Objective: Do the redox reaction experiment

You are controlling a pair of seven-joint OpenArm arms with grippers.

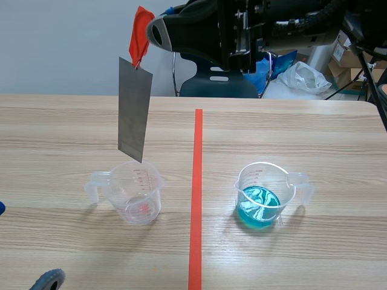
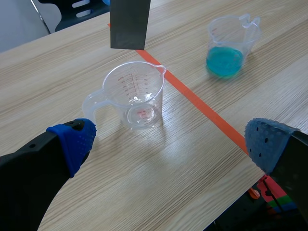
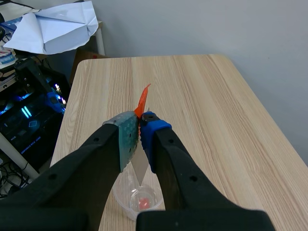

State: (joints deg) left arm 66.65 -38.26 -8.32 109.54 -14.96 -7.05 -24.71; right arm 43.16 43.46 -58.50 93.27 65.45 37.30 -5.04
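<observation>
- Step in hand, as I judge it: bringing the metal to the vessel. The right hand (image 3: 139, 132) is clamped on the orange-red tag fixed to the top edge of a flat grey rectangular metal sheet (image 1: 134, 109). The sheet hangs above the empty clear plastic measuring cup (image 1: 136, 190).
- The empty cup stands toward the near edge of the pale wood-grain surface (image 1: 72, 133), on the left of the orange-red tape line (image 1: 197, 193). A second clear plastic measuring cup holding blue liquid (image 1: 265, 196) stands on the other side of the line, about as close to the near edge.
- The left hand (image 2: 173, 142) is spread wide and holds nothing, low over the near edge with the empty cup just ahead of it.
- The next move probably calls for a straight lowering, so that the sheet's bottom edge passes inside the rim without tipping the light cup — the blue liquid would follow.
- The scene view alone shows the sheet's full length and its lower edge clear of the rim.
- The right wrist view alone shows the pads pressed on the tag, with the cup directly beneath — but no blue cup.
- The left wrist view alone shows the left hand's gap.
</observation>
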